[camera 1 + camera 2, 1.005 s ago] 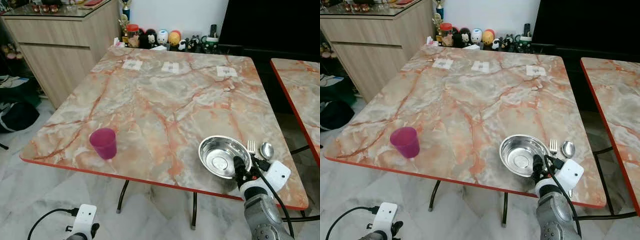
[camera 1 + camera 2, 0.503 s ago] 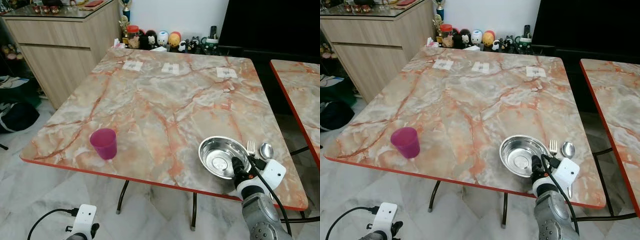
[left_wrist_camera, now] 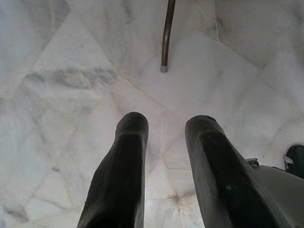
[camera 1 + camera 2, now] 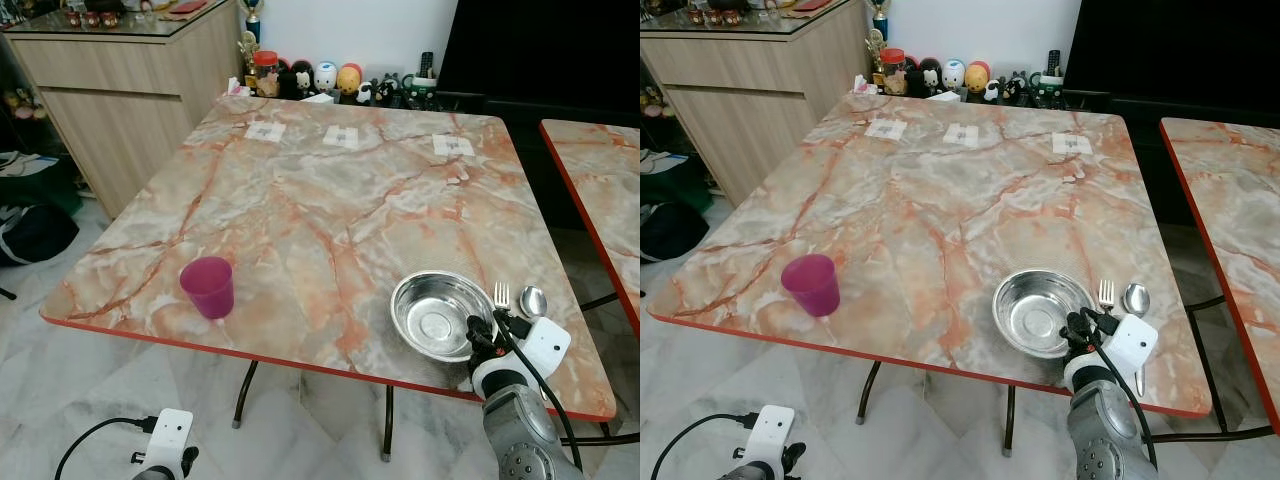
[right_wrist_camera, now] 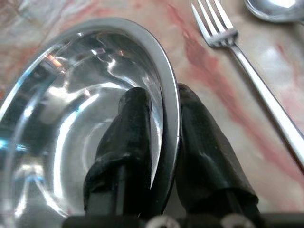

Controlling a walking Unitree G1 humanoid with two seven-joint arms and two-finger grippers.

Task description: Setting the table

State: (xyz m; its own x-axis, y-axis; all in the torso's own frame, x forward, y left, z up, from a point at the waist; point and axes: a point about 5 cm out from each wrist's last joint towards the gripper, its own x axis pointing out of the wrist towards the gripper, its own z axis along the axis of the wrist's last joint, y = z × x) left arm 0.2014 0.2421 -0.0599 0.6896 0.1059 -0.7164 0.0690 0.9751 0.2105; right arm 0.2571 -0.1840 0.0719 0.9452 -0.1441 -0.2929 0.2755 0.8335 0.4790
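Observation:
A steel bowl [image 4: 435, 315] sits near the front right edge of the marble table [image 4: 330, 200]. My right gripper [image 4: 476, 330] is shut on the bowl's near right rim [image 5: 166, 95], one finger inside and one outside. A fork [image 4: 502, 296] and a spoon [image 4: 533, 300] lie just right of the bowl. A magenta cup [image 4: 208, 286] stands upright near the table's front left edge. My left gripper [image 3: 164, 137] hangs low at the left, open over the marble floor with nothing between its fingers.
Three white paper squares [image 4: 341, 135] lie along the table's far side, with small figurines and jars [image 4: 320, 78] behind them. A wooden cabinet [image 4: 120, 90] stands at the far left. A second marble table [image 4: 600, 190] is on the right. A table leg [image 3: 166, 35] stands near the left gripper.
The bowl has slid slightly left and toward the front edge with my right gripper on its rim. The left arm has not moved.

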